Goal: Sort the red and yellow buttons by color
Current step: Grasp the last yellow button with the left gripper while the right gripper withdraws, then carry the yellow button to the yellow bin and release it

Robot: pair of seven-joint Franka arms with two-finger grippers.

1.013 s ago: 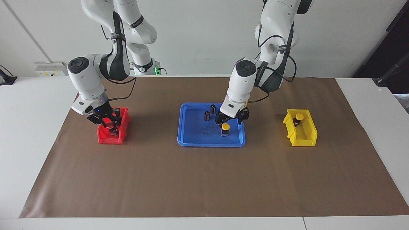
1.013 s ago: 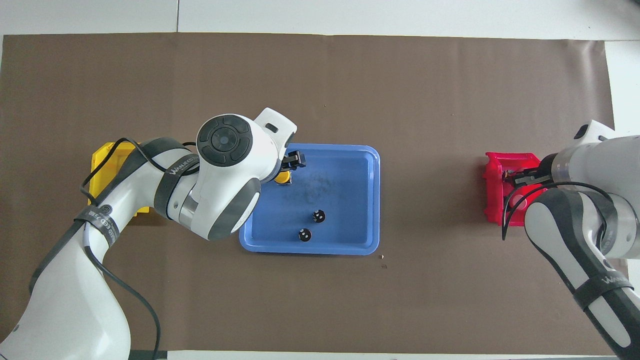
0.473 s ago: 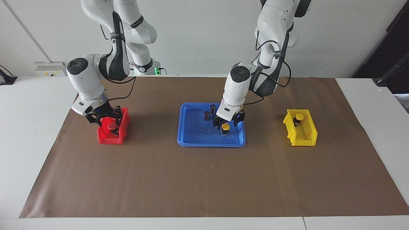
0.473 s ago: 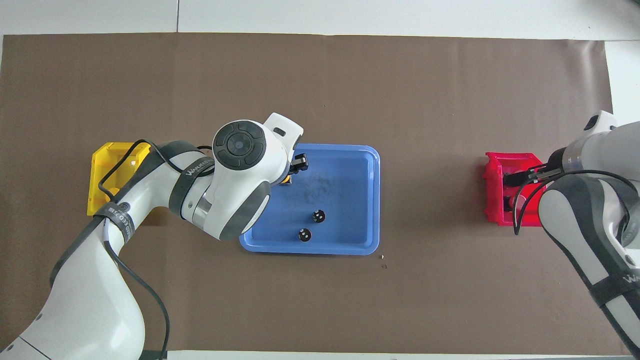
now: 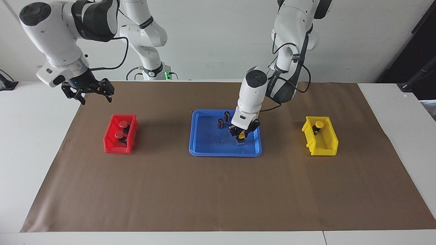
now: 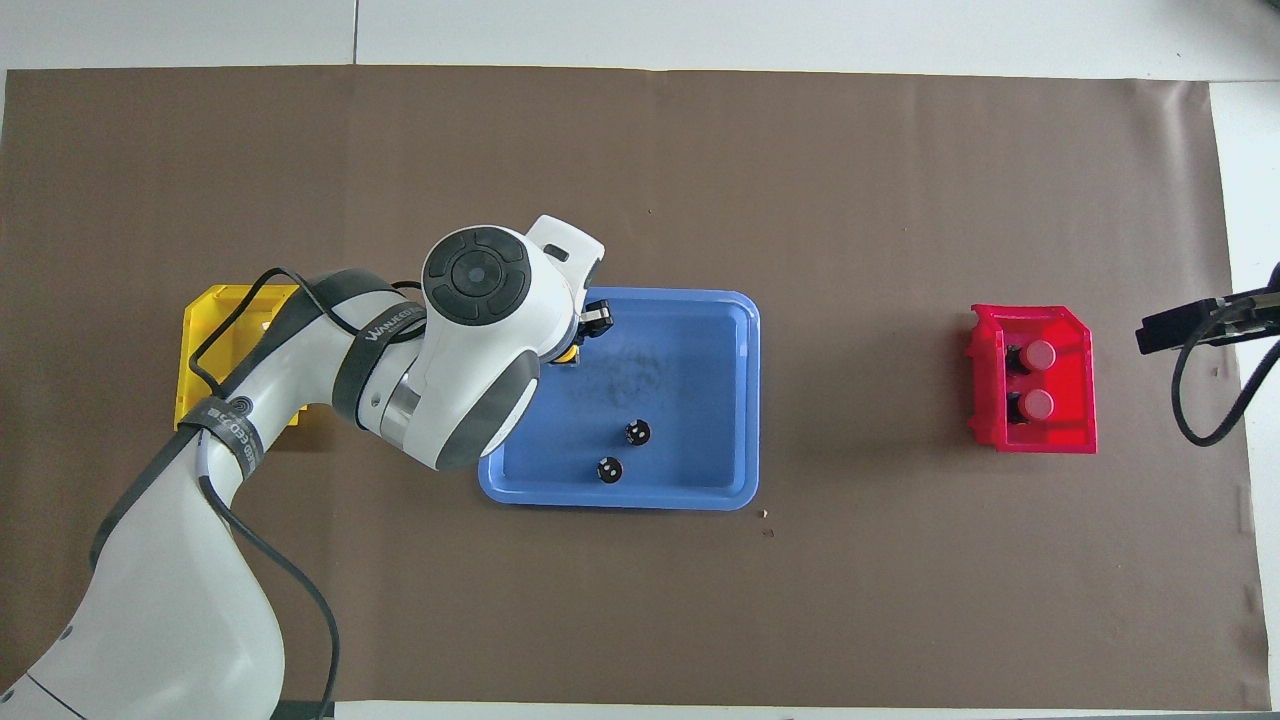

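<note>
Bright, even overhead light, soft shadows beside the bins, both views sharp.

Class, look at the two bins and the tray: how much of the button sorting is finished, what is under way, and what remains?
Done: both red buttons sit in the red bin, and one yellow button sits in the yellow bin. The right gripper is raised, open. Under way: the left gripper is down around the last yellow button in the blue tray. Left: carry it to the yellow bin.

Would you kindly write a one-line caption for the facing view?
Left gripper closes around the last yellow button in the blue tray; right gripper hangs open, raised.
</note>
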